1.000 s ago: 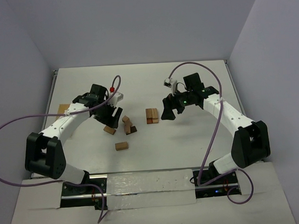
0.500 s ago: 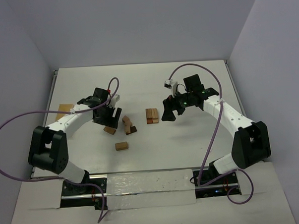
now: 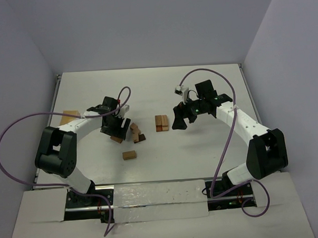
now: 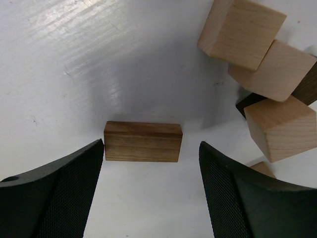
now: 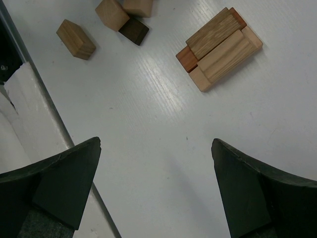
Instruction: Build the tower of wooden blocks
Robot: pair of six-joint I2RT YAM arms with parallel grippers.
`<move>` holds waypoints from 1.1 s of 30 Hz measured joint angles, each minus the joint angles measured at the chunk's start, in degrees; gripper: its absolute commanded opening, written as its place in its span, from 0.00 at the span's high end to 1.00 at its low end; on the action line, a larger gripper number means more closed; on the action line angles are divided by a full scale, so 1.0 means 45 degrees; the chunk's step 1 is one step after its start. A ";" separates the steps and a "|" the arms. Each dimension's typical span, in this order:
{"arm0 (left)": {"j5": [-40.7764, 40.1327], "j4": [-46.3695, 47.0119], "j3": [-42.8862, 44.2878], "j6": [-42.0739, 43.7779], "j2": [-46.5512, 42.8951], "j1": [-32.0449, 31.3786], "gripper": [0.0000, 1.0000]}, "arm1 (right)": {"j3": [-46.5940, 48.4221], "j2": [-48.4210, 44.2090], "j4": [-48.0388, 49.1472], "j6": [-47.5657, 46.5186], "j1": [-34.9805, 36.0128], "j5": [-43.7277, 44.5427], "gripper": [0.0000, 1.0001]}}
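Observation:
The tower (image 3: pixel 161 122) is a low stack of reddish-brown and tan bricks at the table's middle; it also shows in the right wrist view (image 5: pixel 218 47). My right gripper (image 3: pixel 179 121) hovers just right of it, open and empty (image 5: pixel 156 144). My left gripper (image 3: pixel 115 129) is open and low over a brown brick (image 3: pixel 116 137). In the left wrist view this brick (image 4: pixel 142 141) lies flat between my open fingertips (image 4: pixel 151 148), its left end at the left finger (image 4: pixel 54 193). A cluster of tan and dark blocks (image 3: pixel 136 133) lies just right of it (image 4: pixel 262 64).
A lone tan block (image 3: pixel 129 155) lies nearer the front, also in the right wrist view (image 5: pixel 76 38). A pale wooden box (image 3: pixel 70 116) sits at the table's left edge. A white strip runs along the table's front edge (image 3: pixel 152 195).
My left gripper has moved toward the front and down onto the brown brick, jaws still open. The right gripper has hardly moved.

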 measured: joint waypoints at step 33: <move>0.0215 0.0096 -0.0345 0.0397 -0.1698 -0.1360 0.85 | -0.0096 0.0000 0.0125 0.0005 0.0000 -0.0010 0.00</move>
